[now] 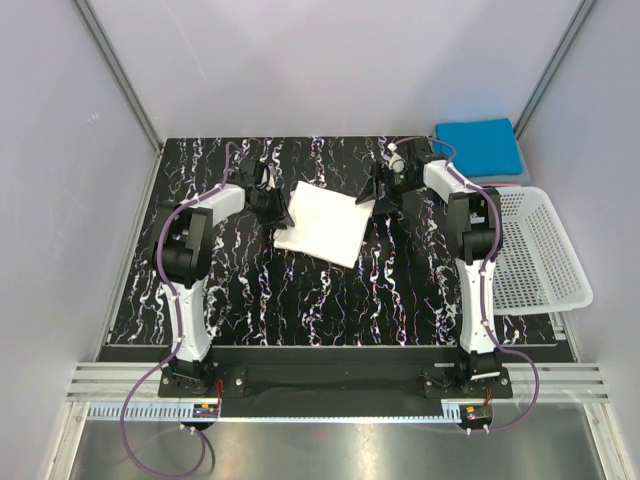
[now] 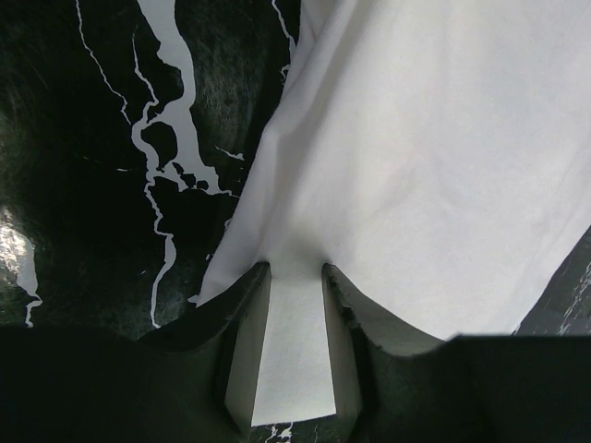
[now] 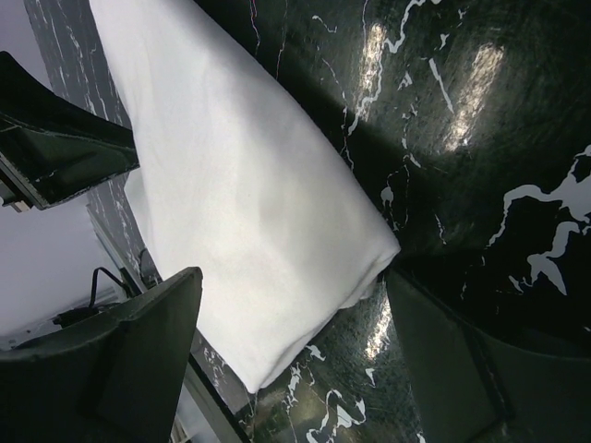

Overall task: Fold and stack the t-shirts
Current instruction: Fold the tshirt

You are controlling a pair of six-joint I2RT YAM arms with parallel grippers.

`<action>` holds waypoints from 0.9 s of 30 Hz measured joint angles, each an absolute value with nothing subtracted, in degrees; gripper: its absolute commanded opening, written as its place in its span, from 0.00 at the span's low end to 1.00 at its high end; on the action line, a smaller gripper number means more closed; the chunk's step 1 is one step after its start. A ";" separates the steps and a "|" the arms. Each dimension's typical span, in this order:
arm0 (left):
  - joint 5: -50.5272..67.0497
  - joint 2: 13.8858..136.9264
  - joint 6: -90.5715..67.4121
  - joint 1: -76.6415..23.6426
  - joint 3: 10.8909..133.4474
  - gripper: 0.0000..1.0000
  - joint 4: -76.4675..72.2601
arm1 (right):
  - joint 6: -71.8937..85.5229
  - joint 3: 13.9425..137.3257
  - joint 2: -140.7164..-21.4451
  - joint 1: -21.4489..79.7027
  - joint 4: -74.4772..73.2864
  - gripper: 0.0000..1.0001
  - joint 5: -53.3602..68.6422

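A white t-shirt [image 1: 322,222] lies folded into a rough square at the middle back of the black marbled table [image 1: 300,300]. My left gripper [image 1: 272,205] is at its left corner. In the left wrist view the left gripper [image 2: 295,272] is partly open, and the white t-shirt [image 2: 425,166] lies loose between the fingertips. My right gripper [image 1: 380,190] is at the shirt's right corner. In the right wrist view the right gripper [image 3: 291,277] stands open, with the folded corner of the white t-shirt [image 3: 240,194] between its spread fingers and apart from them. A blue t-shirt [image 1: 478,146] lies folded at the back right.
A white lattice basket [image 1: 535,250] hangs over the table's right edge, beside the right arm. Grey walls with metal posts close in the back and both sides. The left gripper's finger [image 3: 55,148] shows at the upper left of the right wrist view.
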State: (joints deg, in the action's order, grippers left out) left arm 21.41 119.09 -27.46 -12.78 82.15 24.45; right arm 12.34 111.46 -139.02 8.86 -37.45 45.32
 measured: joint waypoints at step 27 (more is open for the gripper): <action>21.61 119.74 -27.49 -12.67 82.91 0.35 24.38 | 11.73 116.95 -142.15 8.86 -44.40 0.83 46.19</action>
